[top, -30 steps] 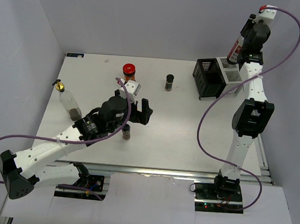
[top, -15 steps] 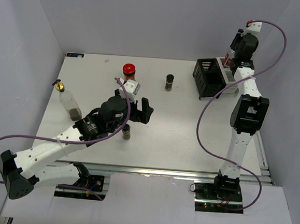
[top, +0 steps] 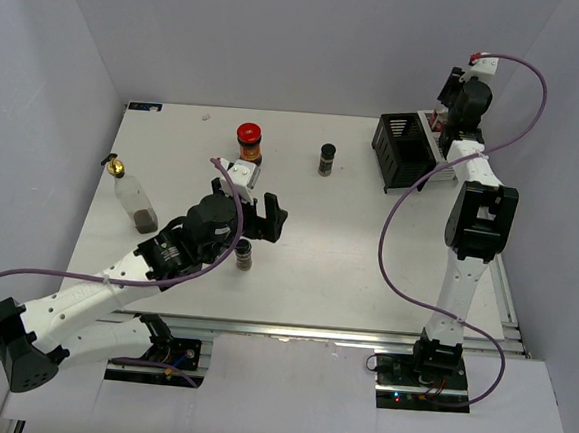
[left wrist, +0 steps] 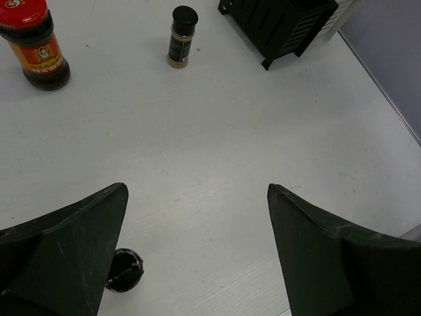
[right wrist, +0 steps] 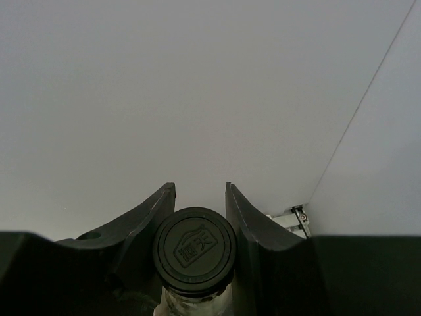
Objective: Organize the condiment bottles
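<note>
My right gripper (right wrist: pixel 200 187) is opening around the red-labelled bottle, whose black cap (right wrist: pixel 195 249) sits between the fingers. In the top view that gripper (top: pixel 453 101) hangs over the back of the rack, and only a red sliver of the bottle (top: pixel 438 117) shows. My left gripper (top: pixel 252 212) is open above the table, with nothing between its fingers (left wrist: pixel 79 230). A black-capped shaker (top: pixel 243 256) stands just beneath it, its cap (left wrist: pixel 125 270) beside the left finger. The dark red-lidded jar (top: pixel 248 140), a second shaker (top: pixel 326 159) and the clear gold-topped bottle (top: pixel 131 196) stand apart.
A black wire rack (top: pixel 405 147) with a white section (top: pixel 448 141) stands at the back right; it also shows at the top of the left wrist view (left wrist: pixel 283 23). Grey walls enclose the table on the left, back and right.
My right arm has swung left and down, carrying the bottle from high above the rack into its white section. My left gripper has shifted slightly left and nearer, still open.
</note>
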Controlling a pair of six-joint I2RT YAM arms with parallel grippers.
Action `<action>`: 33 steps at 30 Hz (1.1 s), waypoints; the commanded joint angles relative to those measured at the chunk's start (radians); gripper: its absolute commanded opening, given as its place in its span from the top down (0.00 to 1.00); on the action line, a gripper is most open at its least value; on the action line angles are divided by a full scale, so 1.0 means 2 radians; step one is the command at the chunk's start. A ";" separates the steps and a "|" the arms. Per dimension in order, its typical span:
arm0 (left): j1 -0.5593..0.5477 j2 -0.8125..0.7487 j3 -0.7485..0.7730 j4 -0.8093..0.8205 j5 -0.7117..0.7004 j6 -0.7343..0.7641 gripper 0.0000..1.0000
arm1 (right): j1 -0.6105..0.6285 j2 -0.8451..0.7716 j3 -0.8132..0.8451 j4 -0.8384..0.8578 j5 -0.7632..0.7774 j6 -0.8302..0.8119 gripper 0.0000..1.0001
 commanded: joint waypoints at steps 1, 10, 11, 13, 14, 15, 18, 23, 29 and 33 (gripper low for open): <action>0.002 -0.018 -0.004 -0.001 -0.017 -0.007 0.02 | 0.001 -0.043 -0.013 0.048 0.004 -0.003 0.23; 0.002 -0.058 0.002 -0.025 -0.010 -0.033 0.02 | 0.000 -0.097 0.000 -0.015 0.031 0.015 0.07; 0.002 -0.066 0.002 -0.031 -0.014 -0.032 0.02 | 0.000 -0.111 -0.005 -0.022 0.030 0.019 0.08; 0.003 -0.071 0.011 -0.050 -0.028 -0.031 0.02 | 0.000 -0.132 -0.008 -0.040 0.031 0.027 0.10; 0.003 -0.069 0.027 -0.075 -0.043 -0.032 0.02 | 0.000 -0.143 -0.005 -0.068 0.036 0.042 0.10; 0.003 -0.067 0.047 -0.103 -0.060 -0.033 0.02 | 0.000 -0.155 -0.001 -0.101 0.041 0.060 0.10; 0.003 -0.055 0.082 -0.160 -0.103 -0.048 0.02 | 0.000 -0.190 0.009 -0.180 0.029 0.099 0.10; 0.011 -0.054 0.118 -0.281 -0.207 -0.121 0.02 | 0.002 -0.256 -0.051 -0.273 -0.133 0.164 0.10; 0.097 -0.043 0.141 -0.335 -0.192 -0.129 0.02 | 0.112 -0.309 -0.185 -0.335 -0.159 0.090 0.10; 0.148 -0.040 0.136 -0.349 -0.118 -0.145 0.03 | 0.180 -0.355 -0.278 -0.331 -0.156 0.074 0.10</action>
